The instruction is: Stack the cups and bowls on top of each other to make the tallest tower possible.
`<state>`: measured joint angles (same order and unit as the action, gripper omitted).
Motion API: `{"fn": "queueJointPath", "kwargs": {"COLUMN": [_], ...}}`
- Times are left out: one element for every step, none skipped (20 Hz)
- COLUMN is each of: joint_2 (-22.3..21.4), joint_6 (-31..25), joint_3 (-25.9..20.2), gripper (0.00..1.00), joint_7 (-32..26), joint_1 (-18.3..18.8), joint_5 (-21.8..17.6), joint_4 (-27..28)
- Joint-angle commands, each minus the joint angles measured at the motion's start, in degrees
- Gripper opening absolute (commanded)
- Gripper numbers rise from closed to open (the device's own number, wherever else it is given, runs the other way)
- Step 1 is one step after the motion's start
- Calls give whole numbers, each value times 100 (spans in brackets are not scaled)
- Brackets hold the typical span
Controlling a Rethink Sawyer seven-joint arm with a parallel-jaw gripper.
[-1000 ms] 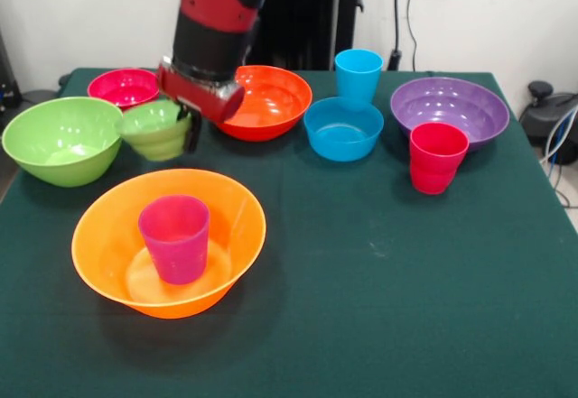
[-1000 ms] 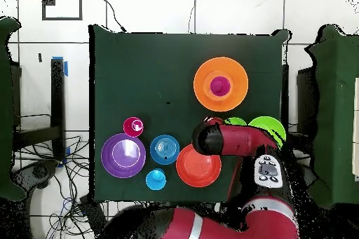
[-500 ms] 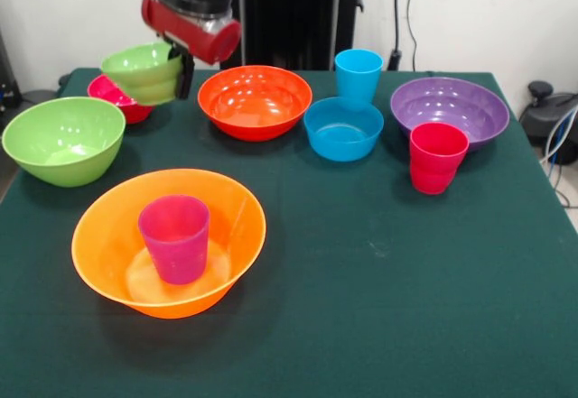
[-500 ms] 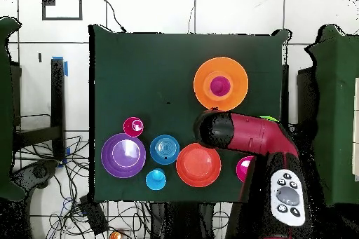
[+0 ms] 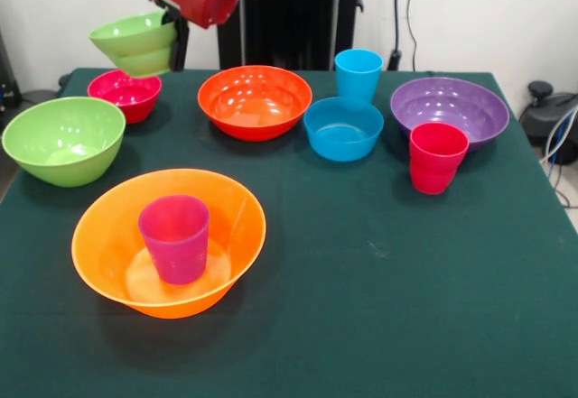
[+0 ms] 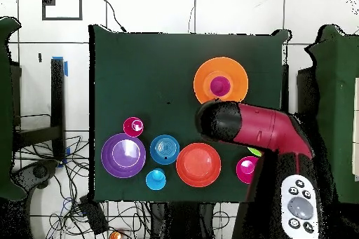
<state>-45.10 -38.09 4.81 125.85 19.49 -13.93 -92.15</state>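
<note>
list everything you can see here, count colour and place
large bowls: 4; orange nearest the camera, lime green at the table's left edge, red-orange and purple at the far side
small bowls: 3; pink-red far left, blue beside the red-orange one, lime green held in the air
cups: 3; magenta inside the orange bowl, sky blue behind the blue bowl, red-pink before the purple bowl
table: 1, dark green cloth
gripper: 1, black, on a red arm, holding the small green bowl's rim
</note>
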Motion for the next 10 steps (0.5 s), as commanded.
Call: {"fn": "queueJointPath", "kwargs": {"joint_2": [46, 113, 145, 238, 280, 354, 427, 530, 589, 776], "joint_6": [-1382, -1527, -1630, -1788, -1903, -2088, -2272, -2441, -2498, -2649], "joint_3": [-646, -658, -672, -665, -661, -671, -681, -704, -735, -762], "gripper": [0, 0, 0, 0, 0, 0, 0, 0, 0, 0], "joint_7": [-696, -731, -769, -833, -856, -885, -914, -950, -967, -960], "joint_1": [4, 40, 63, 97, 118, 151, 184, 233, 271, 300], "joint_5": [6, 3, -4, -59, -76, -79, -83, -94, -95, -134], "joint_4": [1084, 1255, 1357, 1579, 1695, 1864, 2032, 2260, 2380, 2675]}}
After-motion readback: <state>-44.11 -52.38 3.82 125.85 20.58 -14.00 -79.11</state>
